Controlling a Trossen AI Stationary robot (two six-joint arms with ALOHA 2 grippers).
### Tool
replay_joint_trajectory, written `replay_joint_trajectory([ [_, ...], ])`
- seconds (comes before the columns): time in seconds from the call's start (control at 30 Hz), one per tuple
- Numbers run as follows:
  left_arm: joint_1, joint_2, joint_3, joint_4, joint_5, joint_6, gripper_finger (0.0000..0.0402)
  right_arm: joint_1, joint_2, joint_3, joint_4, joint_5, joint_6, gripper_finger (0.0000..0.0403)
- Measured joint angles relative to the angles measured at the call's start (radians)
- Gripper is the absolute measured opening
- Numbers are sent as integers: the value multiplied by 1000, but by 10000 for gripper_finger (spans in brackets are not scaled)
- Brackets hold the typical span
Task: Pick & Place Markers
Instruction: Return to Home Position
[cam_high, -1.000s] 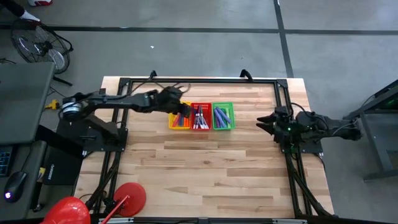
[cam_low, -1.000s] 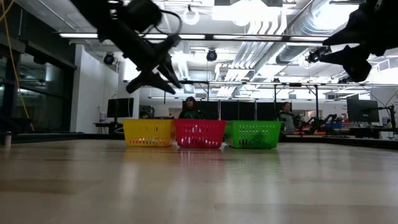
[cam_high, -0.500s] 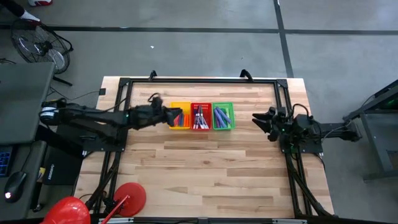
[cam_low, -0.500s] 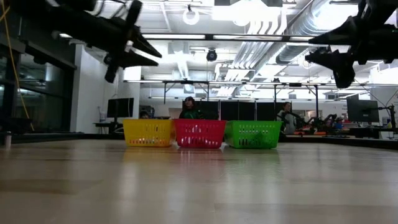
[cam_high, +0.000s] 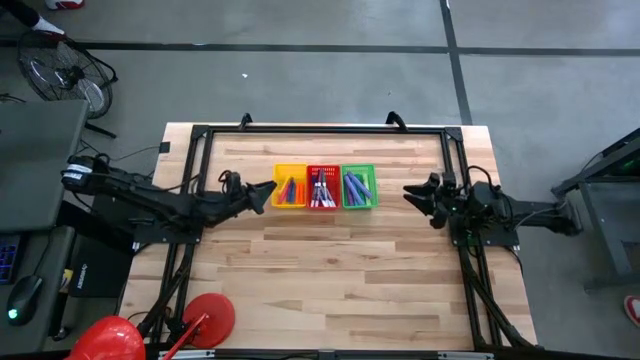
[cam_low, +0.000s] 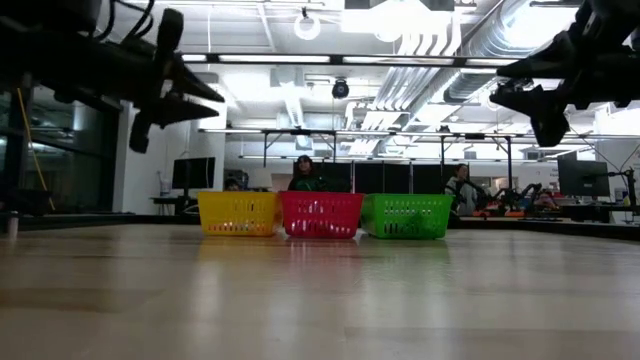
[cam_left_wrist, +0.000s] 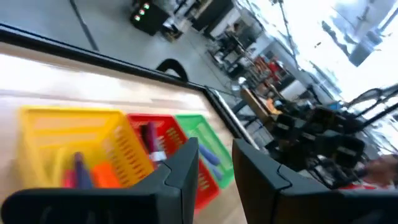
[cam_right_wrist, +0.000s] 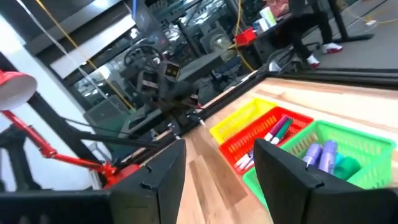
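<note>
Three mesh baskets stand in a row on the table's far half: yellow (cam_high: 289, 187), red (cam_high: 322, 187) and green (cam_high: 358, 187). Markers (cam_high: 320, 188) lie inside all three, with purple ones (cam_right_wrist: 317, 152) in the green basket. My left gripper (cam_high: 268, 190) hovers level just left of the yellow basket, above the table, open with nothing between its fingers (cam_left_wrist: 214, 152). My right gripper (cam_high: 410, 193) hangs level to the right of the green basket, open and holding nothing (cam_right_wrist: 219, 149). In the low view both grippers (cam_low: 205, 95) (cam_low: 505, 85) are well above the baskets' rims.
A black frame (cam_high: 320, 128) runs along the table's far edge and down both sides. A red lamp (cam_high: 205, 318) sits at the near left corner. Bare wood (cam_high: 330, 280) stretches from the baskets to the near edge.
My left gripper has drawn back from above the yellow basket toward the table's left edge, rising a little and tipping from pointing down to level. My right gripper has tipped up toward level and shifted slightly toward the baskets. The baskets and markers have stayed put.
</note>
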Motion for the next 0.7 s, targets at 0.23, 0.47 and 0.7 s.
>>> replay_joint_trajectory([
  [0.23,-10,-65,-148,195,-21,11,97,-29,-1,0,-7,-89,29,177],
  [0.47,-10,-173,-216,302,-46,142,97,-31,-1,0,-17,-108,35,177],
  [0.7,-9,-339,-217,113,18,233,97,-31,-2,1,-38,-109,34,177],
])
